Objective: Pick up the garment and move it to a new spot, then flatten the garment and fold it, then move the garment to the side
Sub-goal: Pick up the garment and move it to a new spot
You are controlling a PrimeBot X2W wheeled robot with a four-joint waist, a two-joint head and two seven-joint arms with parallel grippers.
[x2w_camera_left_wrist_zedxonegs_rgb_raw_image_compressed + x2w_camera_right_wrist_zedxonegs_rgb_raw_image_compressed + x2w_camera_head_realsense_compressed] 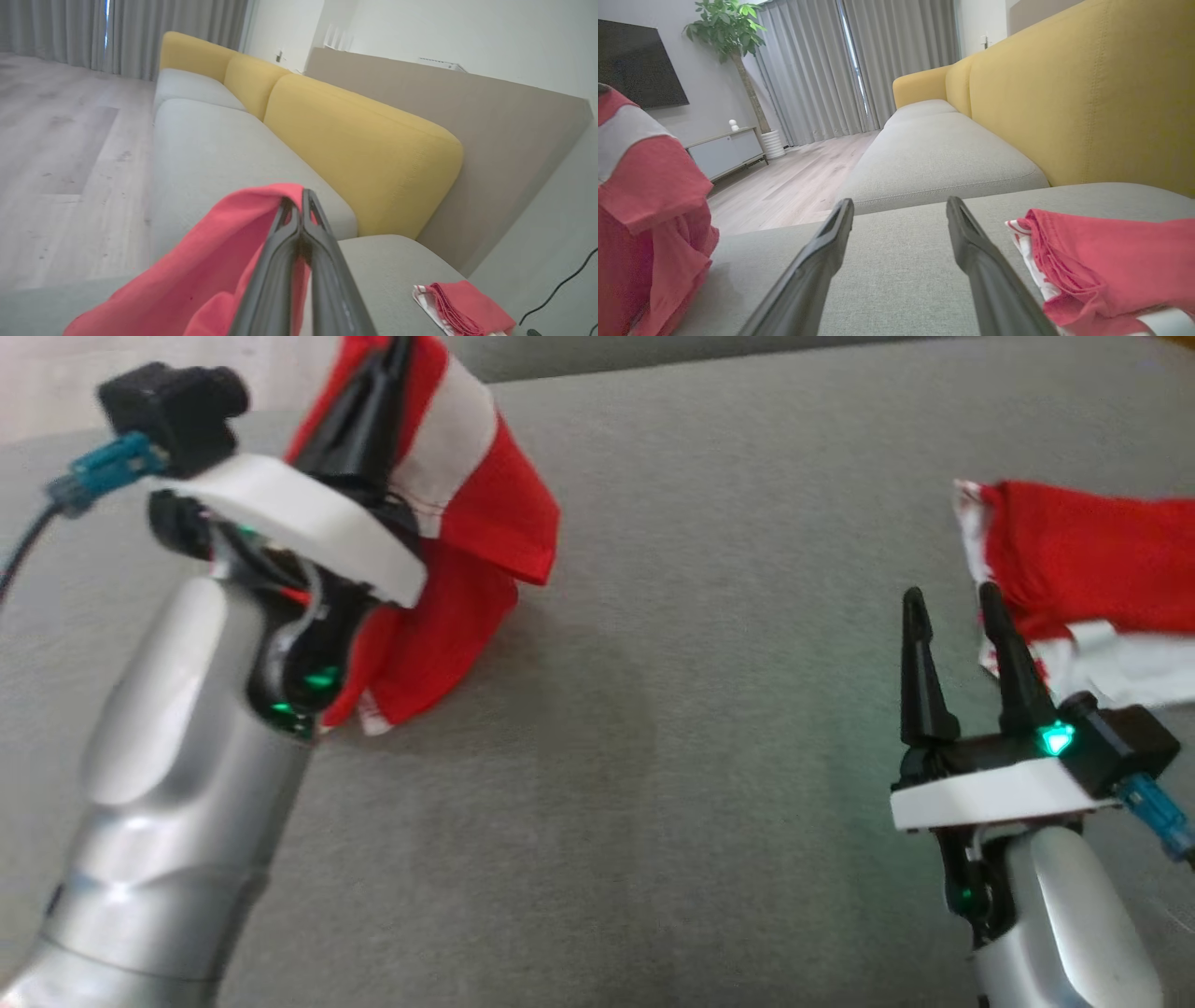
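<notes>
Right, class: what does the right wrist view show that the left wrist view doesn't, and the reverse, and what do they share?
Right wrist view, not left: the open right gripper, a TV, a potted plant. Left wrist view, not right: the left gripper shut on the held garment, a black cable. Shared: that garment, the second garment lying on the grey seat, yellow backrest, curtains.

A red-and-white garment (1092,551) lies on the grey sofa seat (700,756).
</notes>
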